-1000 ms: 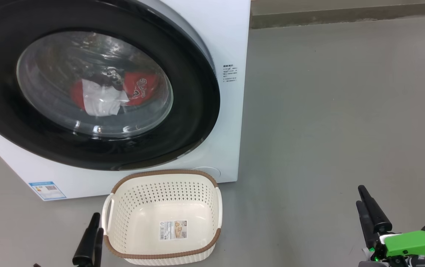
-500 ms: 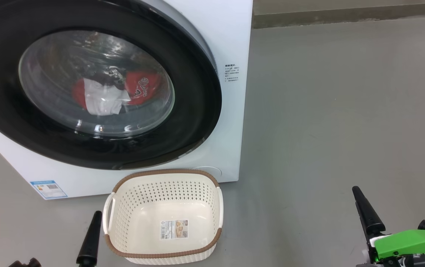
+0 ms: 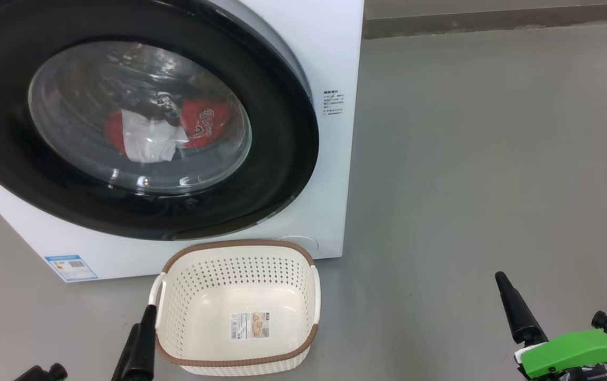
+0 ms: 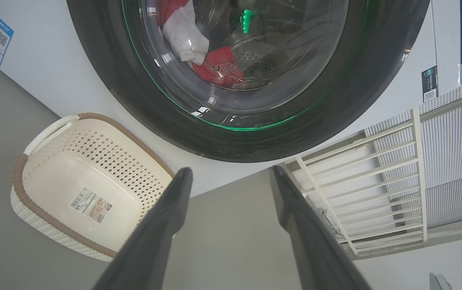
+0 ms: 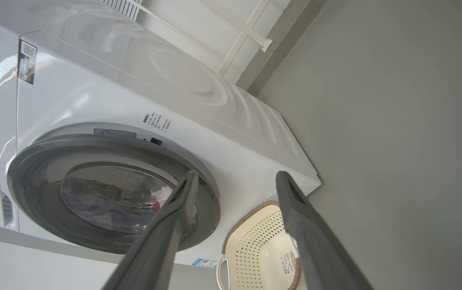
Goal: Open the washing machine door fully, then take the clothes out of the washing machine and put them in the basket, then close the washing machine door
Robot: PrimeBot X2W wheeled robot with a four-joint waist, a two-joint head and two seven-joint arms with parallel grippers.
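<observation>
Trouble starts with the washing machine door (image 3: 282,159), shut flush against the white washing machine (image 3: 329,53), with the red and white clothes (image 3: 202,124) heaped behind its glass. Both claws hang low, fingers spread wide and empty: the left claw (image 4: 231,169) is just beside the basket (image 3: 239,272), the right claw (image 5: 237,174) well apart over bare floor (image 3: 467,159). The glossy black rim probably offers little purchase, so a finger could slip before the latch gives. The basket stands on the floor close under the door; a careless left arm rising might shove it aside.
</observation>
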